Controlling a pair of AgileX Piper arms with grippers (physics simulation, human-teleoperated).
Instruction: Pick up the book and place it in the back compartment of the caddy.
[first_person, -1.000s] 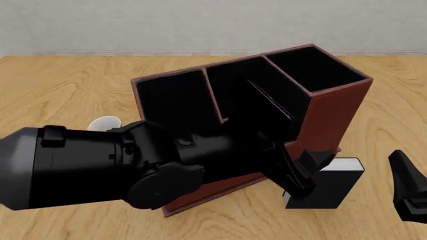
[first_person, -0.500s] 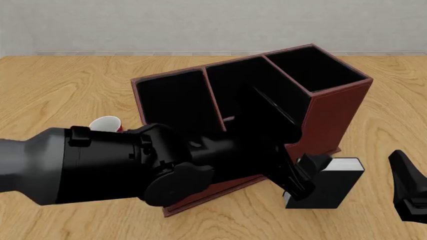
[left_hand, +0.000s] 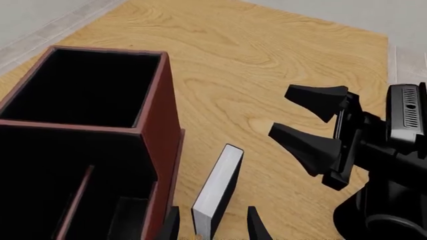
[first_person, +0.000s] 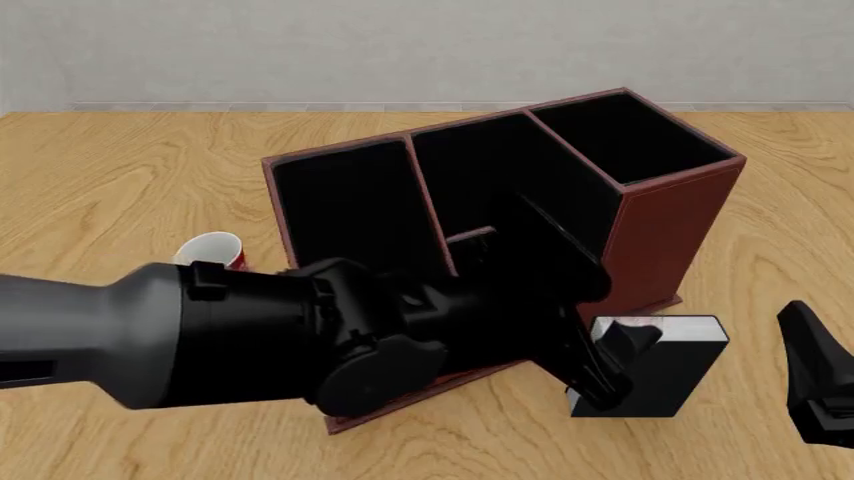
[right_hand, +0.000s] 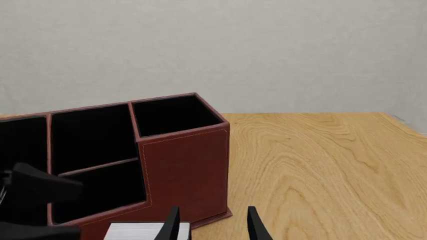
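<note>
My left gripper (first_person: 611, 372) is open, and its two black fingers stand one on each side of the thick black book with white pages (first_person: 657, 366). In my left wrist view the same book (left_hand: 219, 187) stands upright on its edge between my two fingertips (left_hand: 169, 226), with a gap on both sides. I cannot tell if either finger touches it.

The book stands on the light wooden worktop (first_person: 120, 180), just beside the near right corner of the big reddish-brown box caddy with the black lining (first_person: 674, 225). It is outside the caddy.

My left arm (first_person: 200, 345) is big and dark, and it reaches across the front of the caddy, so it hides the low front wall and much of the low cells. The small square back compartment (right_hand: 100, 187) shows best in my left wrist view, as a square black opening seen from above. It looks dark inside.

My right gripper (left_hand: 313, 125) is open too, with its two pointed black fingers spread apart. It holds nothing. It hangs in the air near the book, on the side away from the caddy, and does not touch it.

A small red-and-white mug (first_person: 214, 250) sits on the worktop to the left of the caddy, partly hidden behind my left arm.
</note>
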